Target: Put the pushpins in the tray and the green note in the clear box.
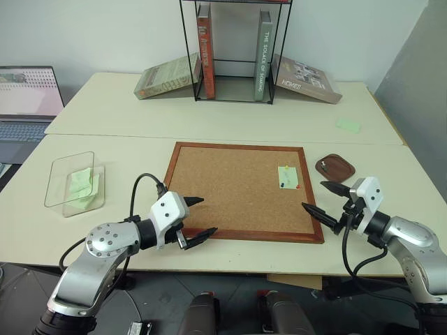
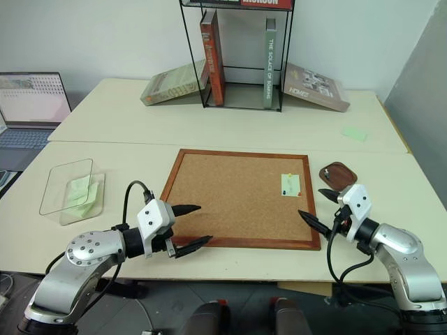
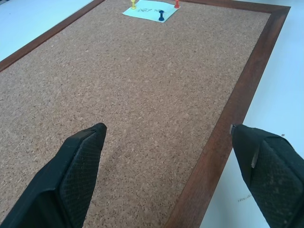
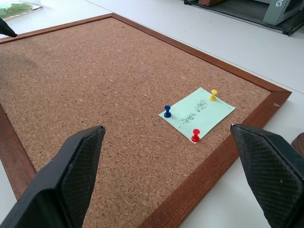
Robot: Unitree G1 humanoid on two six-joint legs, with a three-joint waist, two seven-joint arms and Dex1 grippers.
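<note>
Cream table, bookshelf at its back edge. Clear box (image 1: pixel 75 183) near the left edge, lid propped up, ready for paper. Left gripper (image 1: pixel 198 218) spread over the cork board's (image 1: pixel 230 188) near edge. Green note (image 4: pixel 197 114) pinned by pushpins (image 4: pixel 195 136) toward the board's right edge, well ahead of the left gripper. Right gripper (image 1: pixel 325 197) spread, just off the board's near right corner. Tray (image 1: pixel 335 167) beside the board's right edge.

Cork board (image 1: pixel 234 188) centre – green note (image 1: pixel 289 176) pinned on it; tray (image 1: pixel 335 167) right, clear box (image 1: pixel 75 181) left.
</note>
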